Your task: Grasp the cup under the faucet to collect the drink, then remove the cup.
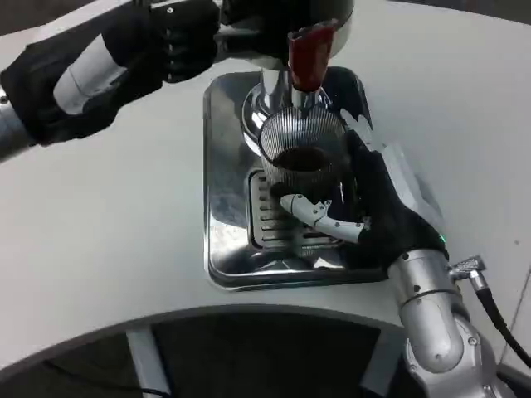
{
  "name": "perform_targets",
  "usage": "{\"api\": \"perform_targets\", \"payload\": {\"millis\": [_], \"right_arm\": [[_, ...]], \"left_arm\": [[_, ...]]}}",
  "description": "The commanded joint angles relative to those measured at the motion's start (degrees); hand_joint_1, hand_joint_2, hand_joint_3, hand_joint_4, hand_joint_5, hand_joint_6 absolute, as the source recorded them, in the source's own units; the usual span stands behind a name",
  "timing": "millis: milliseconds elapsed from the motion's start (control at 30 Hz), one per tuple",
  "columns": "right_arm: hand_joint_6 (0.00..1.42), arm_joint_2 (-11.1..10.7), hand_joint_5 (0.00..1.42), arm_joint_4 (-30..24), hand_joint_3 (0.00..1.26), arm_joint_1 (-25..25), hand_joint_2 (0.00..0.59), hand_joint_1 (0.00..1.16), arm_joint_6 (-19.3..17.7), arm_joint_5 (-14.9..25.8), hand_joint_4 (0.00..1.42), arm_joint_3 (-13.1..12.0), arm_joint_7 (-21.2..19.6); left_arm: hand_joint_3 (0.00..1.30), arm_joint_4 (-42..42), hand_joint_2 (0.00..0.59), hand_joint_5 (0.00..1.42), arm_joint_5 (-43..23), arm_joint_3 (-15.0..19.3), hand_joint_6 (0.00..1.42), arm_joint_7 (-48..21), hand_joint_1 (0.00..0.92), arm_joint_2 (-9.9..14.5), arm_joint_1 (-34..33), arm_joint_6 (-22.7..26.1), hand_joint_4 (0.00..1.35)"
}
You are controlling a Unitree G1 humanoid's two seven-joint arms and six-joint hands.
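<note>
Right hand (377, 207) open around ribbed cup (303, 149) (dark drink inside), under red faucet (308, 55), above steel tray (224, 249)

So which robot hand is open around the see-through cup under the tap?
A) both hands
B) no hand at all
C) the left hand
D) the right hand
D: the right hand has its fingers open around the ribbed clear cup under the faucet, while the left hand is up at the dispenser's top, away from the cup.
</note>
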Motion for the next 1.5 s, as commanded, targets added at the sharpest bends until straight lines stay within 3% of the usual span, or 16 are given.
{"api": "perform_targets", "payload": {"millis": [33,533,1167,1333,1500], "right_arm": [[0.01,0.89,0.0,-0.87,0.16,1.12,0.217,0.7,-0.05,-0.12,0.0,0.49,-1.34],[0.07,1.66,0.04,-0.46,0.4,1.17,0.217,0.74,0.03,-0.49,0.22,1.12,-3.34],[0.16,2.04,0.35,-0.51,0.62,1.51,0.228,0.86,1.14,-2.04,0.6,1.78,-5.21],[0.39,2.05,0.51,-0.91,0.69,1.78,0.225,0.89,1.72,-3.16,0.71,2.02,-5.74],[0.82,2.03,0.75,-1.43,0.76,2.06,0.228,0.93,2.26,-4.21,0.86,2.27,-5.94]], "left_arm": [[0.15,-1.72,0.054,0.15,-0.95,2.1,0.07,1.53,0.0,2.31,2.98,1.48,0.05],[0.17,-1.78,0.055,0.17,-0.42,6.02,0.09,6.46,0.0,5.68,7.53,2.95,0.06],[0.19,-1.97,0.055,0.18,0.06,7.89,0.09,10.05,0.0,7.78,14.12,2.78,0.07],[0.19,-2.42,0.055,0.18,0.12,7.78,0.09,10.42,0.0,7.58,15.6,2.71,0.08],[0.19,-3.23,0.055,0.19,0.07,7.59,0.09,10.84,0.0,7.31,16.78,2.84,0.08]]}}
